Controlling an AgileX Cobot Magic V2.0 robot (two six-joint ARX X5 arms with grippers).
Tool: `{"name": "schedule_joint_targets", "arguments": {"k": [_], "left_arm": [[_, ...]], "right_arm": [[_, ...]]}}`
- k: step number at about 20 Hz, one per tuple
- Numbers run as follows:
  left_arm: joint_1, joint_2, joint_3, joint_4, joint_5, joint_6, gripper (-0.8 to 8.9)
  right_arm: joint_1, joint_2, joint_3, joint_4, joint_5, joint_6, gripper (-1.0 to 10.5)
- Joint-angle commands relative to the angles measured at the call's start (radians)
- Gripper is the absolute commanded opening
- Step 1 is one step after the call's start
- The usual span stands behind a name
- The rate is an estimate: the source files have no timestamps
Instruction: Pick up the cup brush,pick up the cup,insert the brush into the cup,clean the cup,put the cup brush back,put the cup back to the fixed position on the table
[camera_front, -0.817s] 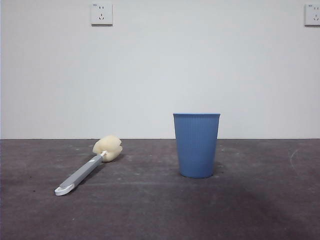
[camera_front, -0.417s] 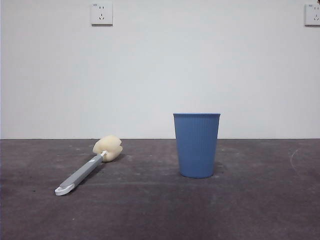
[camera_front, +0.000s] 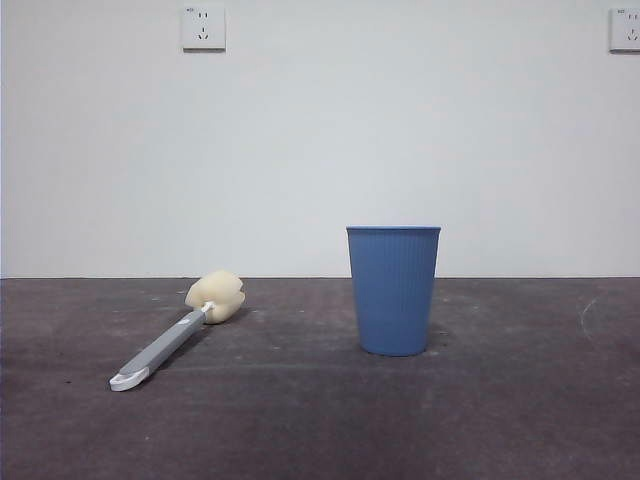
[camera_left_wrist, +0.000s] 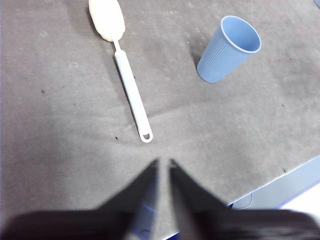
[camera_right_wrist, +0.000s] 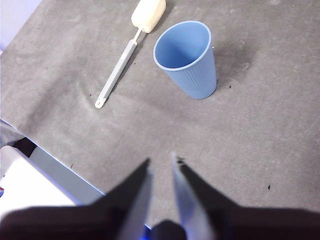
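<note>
The cup brush lies flat on the table at the left, with its cream sponge head toward the wall and its white looped end toward the front. To its right the blue ribbed cup stands upright and empty. No arm shows in the front view. My left gripper hovers high over the table, short of the brush handle's loop, with the cup off to one side. My right gripper hangs above bare table, short of the cup and apart from the brush. Both hold nothing, jaws nearly together.
A plain white wall with two sockets backs the table. The table's near edge runs close under both grippers, and a white block sits beyond it.
</note>
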Motion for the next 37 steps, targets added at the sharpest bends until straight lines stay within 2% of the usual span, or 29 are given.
{"name": "schedule_joint_targets", "arguments": {"k": [1,2,7,12,14,19,22,24,30,37], "left_arm": [[0.002,0.001,0.007,0.002,0.004,0.01,6.1],[0.002,0.003,0.007,0.002,0.022,0.01,6.05],[-0.016,0.048,0.008,0.039,0.05,-0.006,6.05],[-0.121,0.148,0.008,0.124,0.039,-0.069,6.05],[-0.198,0.209,0.008,0.179,-0.018,-0.098,6.05],[-0.438,0.416,0.008,0.341,-0.329,-0.202,6.05],[-0.521,0.568,0.008,0.438,-0.465,-0.254,5.95],[-0.547,0.664,0.008,0.5,-0.531,-0.257,5.94],[-0.554,0.871,0.008,0.621,-0.609,-0.282,5.93],[-0.558,1.011,0.008,0.671,-0.637,-0.319,5.93]], "right_arm": [[0.002,-0.002,0.002,0.002,-0.002,0.009,5.2],[0.002,-0.002,0.002,0.002,-0.003,0.009,5.6],[0.003,-0.002,0.002,0.002,-0.003,0.018,5.6],[0.008,-0.002,0.001,0.002,-0.002,0.018,5.6],[0.008,-0.002,0.002,0.002,-0.002,0.018,5.6],[0.009,-0.002,0.002,0.002,-0.002,0.026,5.6],[0.009,-0.002,0.001,0.002,-0.003,0.027,5.6],[0.009,-0.002,0.002,0.002,-0.003,0.028,5.6],[0.009,-0.002,0.002,0.003,-0.002,0.031,5.6],[0.009,-0.002,0.001,0.003,-0.002,0.035,5.6]]}}
